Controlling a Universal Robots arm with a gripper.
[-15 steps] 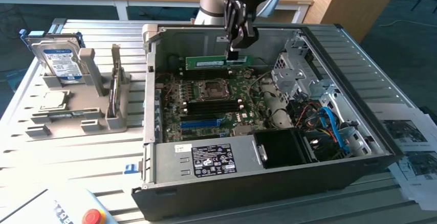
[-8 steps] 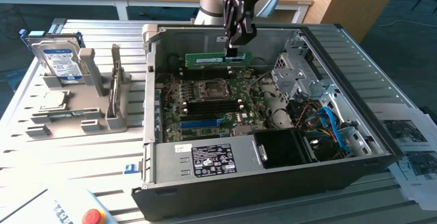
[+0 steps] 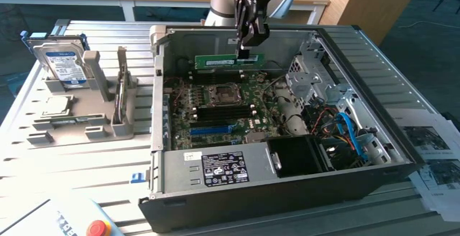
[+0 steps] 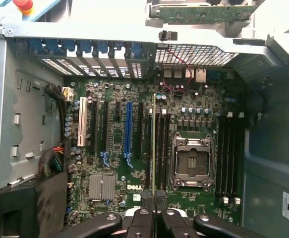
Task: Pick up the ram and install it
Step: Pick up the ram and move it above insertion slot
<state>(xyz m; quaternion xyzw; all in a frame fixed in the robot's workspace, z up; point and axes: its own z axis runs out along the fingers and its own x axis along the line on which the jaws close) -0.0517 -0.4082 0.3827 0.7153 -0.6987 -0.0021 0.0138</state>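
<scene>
Ram (image 3: 219, 61) is in your gripper (image 3: 244, 54), pinched by its top edge between jaws drawn nearly together. It hangs level on its long edge inside the case (image 3: 287, 193), above the motherboard (image 3: 259, 88) and not yet touching it.

In the wrist view the ram (image 4: 153, 144) shows edge-on as one thin pale line running straight out from the gripper (image 4: 154, 201). It lies over the black slots (image 4: 162, 144) just beside the socket (image 4: 193, 158). Use that line as your guide: set it parallel to the slot walls, over one slot and not the ridge between two. Which slot it sits over I cannot quite tell, as they lie close together.

Have the ram upright so both ends meet the slot together; a tilted end would likely jam. Your grip looks off-centre, toward the exterior view's right end of the ram, so a push may rock it. Press gently and straight. Whether the slot's clips stand open is too small to judge, so check them.
</scene>
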